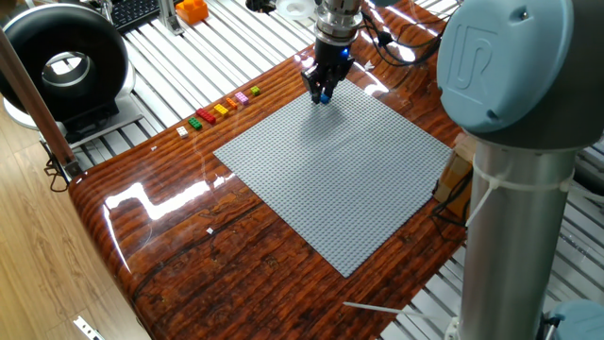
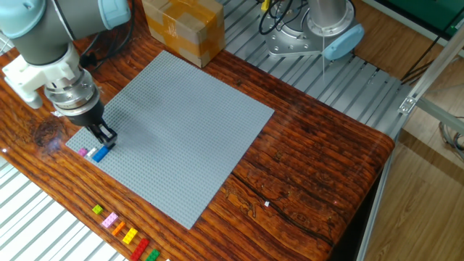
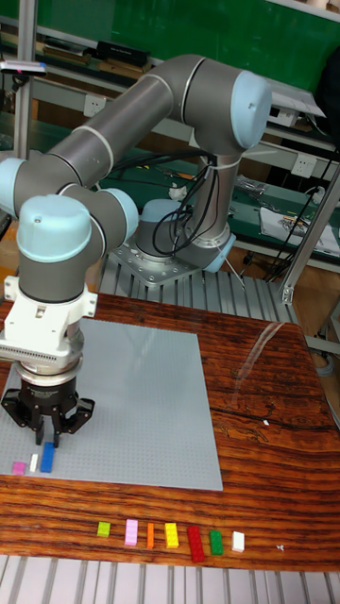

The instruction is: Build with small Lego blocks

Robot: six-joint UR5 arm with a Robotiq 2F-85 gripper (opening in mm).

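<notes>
the gripper (image 3: 48, 440) stands just over the blue brick (image 3: 47, 457) on the grey baseplate (image 3: 142, 396); whether it grips it, i cannot tell.

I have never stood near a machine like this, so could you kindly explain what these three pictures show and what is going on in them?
All three pictures show one wooden table at the same moment, filmed from different sides; the tall picture looks straight at the machine. The machine is a jointed robot arm ending in a small black claw. On the table lies a large grey studded plate. Three tiny bricks sit side by side at the plate's corner: pink, white and blue. The claw is right at the blue one; whether it grips it is too small to tell. A row of spare coloured bricks waits along the table edge. A cardboard box stands behind the plate.
</notes>
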